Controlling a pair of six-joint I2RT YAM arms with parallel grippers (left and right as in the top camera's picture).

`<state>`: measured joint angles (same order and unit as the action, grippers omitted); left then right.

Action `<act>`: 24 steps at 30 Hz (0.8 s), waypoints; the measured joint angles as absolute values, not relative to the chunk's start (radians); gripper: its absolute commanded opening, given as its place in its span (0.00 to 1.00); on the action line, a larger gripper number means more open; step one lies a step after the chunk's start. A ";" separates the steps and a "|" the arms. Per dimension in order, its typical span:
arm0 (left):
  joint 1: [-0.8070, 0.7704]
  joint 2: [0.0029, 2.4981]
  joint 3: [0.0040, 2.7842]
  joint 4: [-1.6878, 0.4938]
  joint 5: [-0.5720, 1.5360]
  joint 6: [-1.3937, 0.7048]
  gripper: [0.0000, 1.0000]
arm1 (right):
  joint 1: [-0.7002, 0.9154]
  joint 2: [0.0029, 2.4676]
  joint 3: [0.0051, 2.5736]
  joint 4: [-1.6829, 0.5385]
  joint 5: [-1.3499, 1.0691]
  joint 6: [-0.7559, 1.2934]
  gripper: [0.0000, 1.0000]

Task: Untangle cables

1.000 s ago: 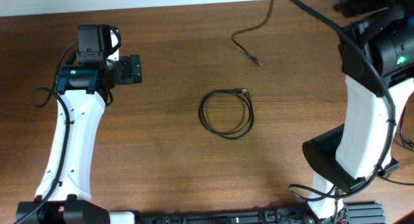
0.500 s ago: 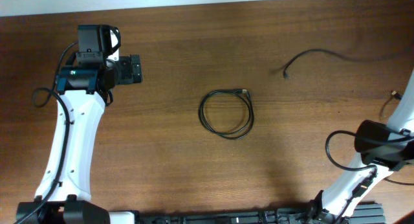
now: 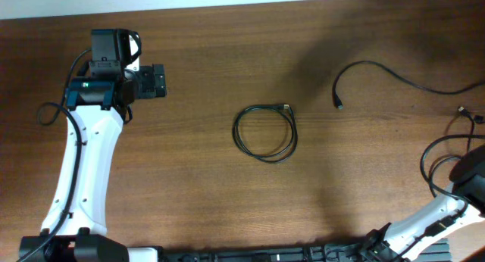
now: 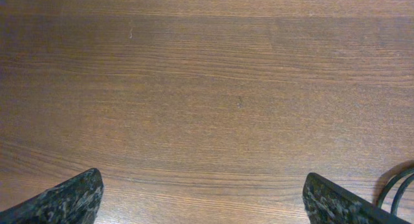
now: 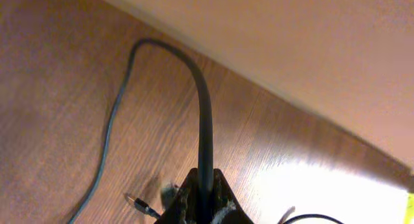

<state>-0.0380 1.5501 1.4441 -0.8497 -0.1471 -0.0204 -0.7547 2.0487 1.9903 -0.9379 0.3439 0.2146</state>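
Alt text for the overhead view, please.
A coiled cable lies in the middle of a wooden table, apart from a loose cable that snakes from its plug toward the right edge. The left claw sits at upper left, clear of both; the right arm barely enters at lower right.

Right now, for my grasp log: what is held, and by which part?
Right gripper pinches a cable by its cord; left gripper holds nothing.
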 measured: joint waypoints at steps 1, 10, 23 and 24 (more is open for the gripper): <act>-0.038 1.550 1.444 -0.850 -0.147 -0.020 0.99 | -0.765 2.049 1.978 -0.939 0.318 0.221 0.32; -0.038 1.550 1.444 -0.849 -0.147 -0.020 0.99 | -0.781 2.049 1.929 -0.982 0.033 0.236 0.99; -0.038 1.550 1.444 -0.850 -0.147 -0.020 0.99 | -0.418 2.049 1.927 -1.127 -0.476 -0.059 0.99; -0.038 1.550 1.444 -0.850 -0.147 -0.020 0.99 | -0.369 2.049 1.927 -1.115 -0.474 -0.064 0.99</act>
